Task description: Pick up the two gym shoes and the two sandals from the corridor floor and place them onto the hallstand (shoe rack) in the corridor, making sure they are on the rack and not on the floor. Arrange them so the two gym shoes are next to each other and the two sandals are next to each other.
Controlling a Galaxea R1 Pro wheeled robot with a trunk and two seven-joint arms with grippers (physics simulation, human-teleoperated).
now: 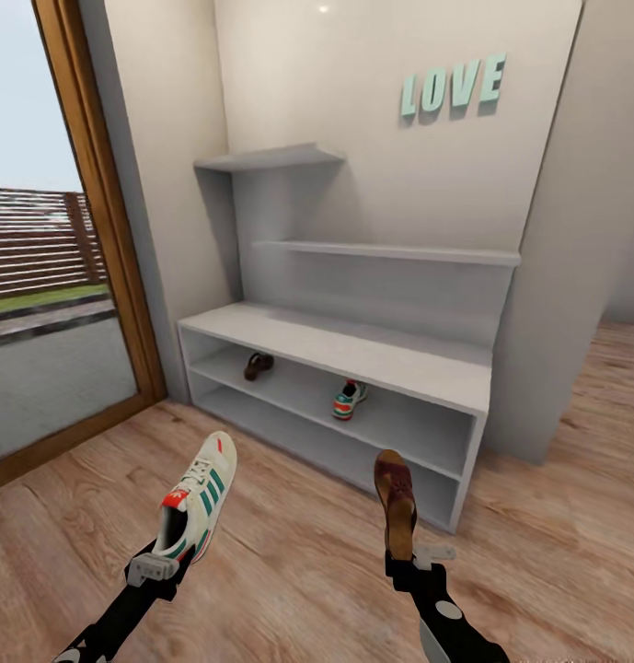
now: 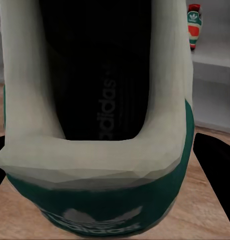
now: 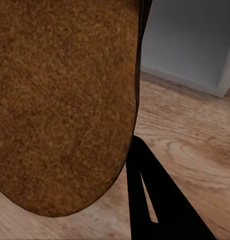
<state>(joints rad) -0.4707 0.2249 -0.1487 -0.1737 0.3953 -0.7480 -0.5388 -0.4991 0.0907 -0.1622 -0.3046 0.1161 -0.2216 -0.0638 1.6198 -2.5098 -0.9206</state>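
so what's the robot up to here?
It is facing the hallstand with a shoe in each gripper: the left gripper holds a gym shoe, the right gripper holds a sandal. The other sandal and other gym shoe already sit apart on the rack's upper low shelf.

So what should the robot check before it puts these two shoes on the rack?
1. Left claw gripping the gym shoe by its heel: ok.
2. Right claw gripping the sandal: ok.
3. Room beside the gym shoe already on the shelf: ok.
4. Room beside the sandal already on the shelf: ok.
5. Hallstand close enough to reach: cannot tell.
6. Held shoes match their partners' sides: not ok; the shelved sandal is on the left, the shelved gym shoe on the right, so the arms would cross.
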